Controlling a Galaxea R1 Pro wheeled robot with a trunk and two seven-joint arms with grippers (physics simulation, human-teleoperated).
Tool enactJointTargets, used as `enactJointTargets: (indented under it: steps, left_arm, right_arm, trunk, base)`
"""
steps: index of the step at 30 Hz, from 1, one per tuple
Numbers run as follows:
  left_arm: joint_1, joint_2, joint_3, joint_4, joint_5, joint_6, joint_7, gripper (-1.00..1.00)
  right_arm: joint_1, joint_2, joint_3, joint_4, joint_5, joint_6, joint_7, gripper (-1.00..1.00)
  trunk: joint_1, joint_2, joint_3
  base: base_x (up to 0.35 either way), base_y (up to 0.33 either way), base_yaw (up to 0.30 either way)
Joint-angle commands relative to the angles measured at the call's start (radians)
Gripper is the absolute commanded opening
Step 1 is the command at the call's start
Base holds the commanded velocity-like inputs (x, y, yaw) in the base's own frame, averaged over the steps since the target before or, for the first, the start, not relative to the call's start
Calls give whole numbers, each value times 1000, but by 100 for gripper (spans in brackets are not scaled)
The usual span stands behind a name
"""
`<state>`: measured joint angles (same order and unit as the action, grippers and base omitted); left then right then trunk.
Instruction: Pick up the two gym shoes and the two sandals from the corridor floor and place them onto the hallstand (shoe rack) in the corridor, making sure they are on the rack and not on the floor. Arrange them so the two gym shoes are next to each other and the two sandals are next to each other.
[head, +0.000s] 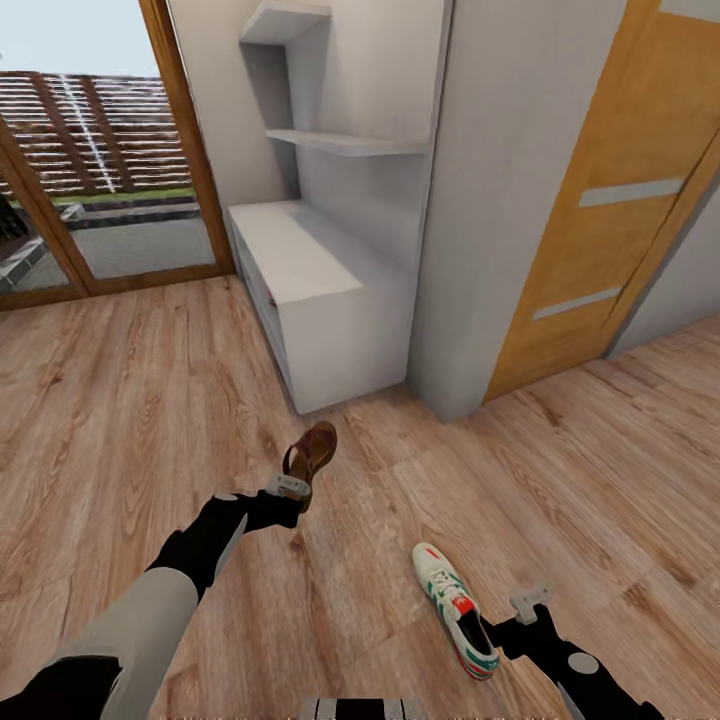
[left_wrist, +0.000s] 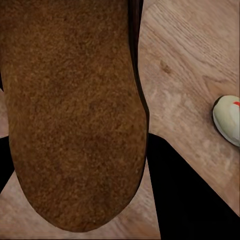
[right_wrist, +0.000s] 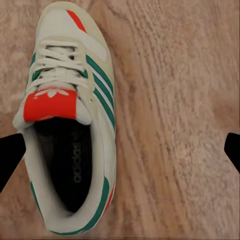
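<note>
A brown sandal hangs above the corridor floor, with my left gripper shut on its heel end. Its rough brown sole faces the left wrist camera, with a black finger beside it. A white gym shoe with green stripes and a red tongue patch lies on the planks at the lower right. My right gripper hovers open just right of its heel. From the right wrist, the gym shoe lies below, near one of the spread fingertips. The light-grey hallstand stands ahead against the wall.
Grey wall shelves hang above the hallstand. A grey wall corner and an orange wooden door are to its right. A glazed door with a wooden frame is at the left. Open floor lies between me and the hallstand.
</note>
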<state>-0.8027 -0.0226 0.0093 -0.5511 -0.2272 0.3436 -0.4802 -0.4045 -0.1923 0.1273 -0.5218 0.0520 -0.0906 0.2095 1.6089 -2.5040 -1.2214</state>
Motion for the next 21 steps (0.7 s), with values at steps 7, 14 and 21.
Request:
enactJointTargets:
  steps: [7, 14, 21]
  left_arm:
    - [1, 8, 2, 6, -3, 4, -7, -100]
    - [2, 11, 5, 5, -1, 5, -6, -100]
    - [5, 10, 7, 6, 0, 4, -6, -100]
  right_arm:
    - [0, -1, 5, 1, 5, -3, 2, 100]
    - [0, 5, 8, 0, 5, -3, 1, 100]
    - [0, 6, 8, 0, 5, -4, -1, 100]
  trunk:
    - [3, -2, -39]
    - [5, -3, -63]
    - [5, -3, -65]
  base:
    - [0, 0, 71]
    - [0, 0, 59]
    - [0, 0, 10]
